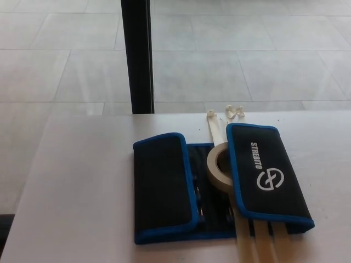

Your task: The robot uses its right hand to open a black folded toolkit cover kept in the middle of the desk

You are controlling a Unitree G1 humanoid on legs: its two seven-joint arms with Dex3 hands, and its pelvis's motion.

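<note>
Currently we see neither hand, so their state is unknowable. Our black fabric toolkit cover with blue edging (164, 186) lies mid-desk, both flaps folded inward. Opening seems unstarted; next, our right hand should reach the logo-printed right flap (266, 172).

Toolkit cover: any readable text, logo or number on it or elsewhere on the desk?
"STREBITO", white letters running along the right flap of the toolkit cover, above a round white logo.
Nothing readable on the left flap, the tape roll or the desk.
</note>
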